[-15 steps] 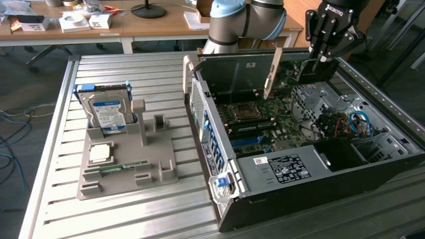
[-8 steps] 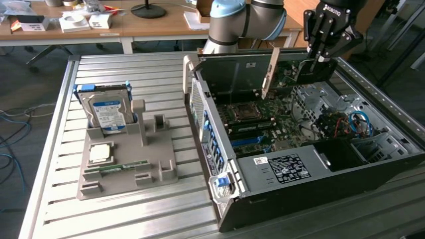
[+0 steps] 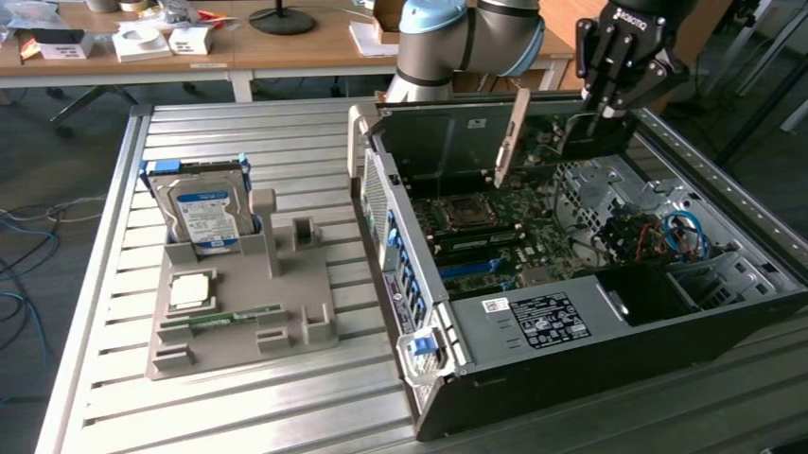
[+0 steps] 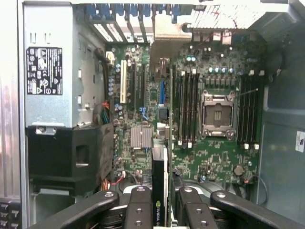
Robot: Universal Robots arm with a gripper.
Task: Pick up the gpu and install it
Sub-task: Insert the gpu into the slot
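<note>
Dark green board and black cooler hang edge-on in the gripper (image 3: pixel 611 106). The gpu (image 3: pixel 588 134) is pinched by its upper edge, with the fingers (image 4: pixel 139 210) closed on either face of it. It hangs over the far end of the open case (image 3: pixel 606 378), at about one o'clock in the exterior view.

It is held upright with its silvery bracket (image 3: pixel 510 137) toward the case's vented wall. I'd say that is so the contact edge points down at the slots (image 4: pixel 141 86) on the motherboard (image 4: pixel 214 162). It hangs clear of the board and is not seated.

Under it sit a small heatsink (image 4: pixel 141 137), the bare CPU socket (image 4: pixel 217 113) and the RAM slots (image 4: pixel 188 107). Blue cables (image 3: pixel 682 232) lie at three o'clock from the socket and the power supply (image 3: pixel 543 322) at five. Neither looks near enough to crowd a descent.

At nine o'clock from the case, well apart, a grey holder (image 3: pixel 303 322) keeps the hard drive (image 3: pixel 208 213) and a RAM stick (image 3: pixel 237 317).
</note>
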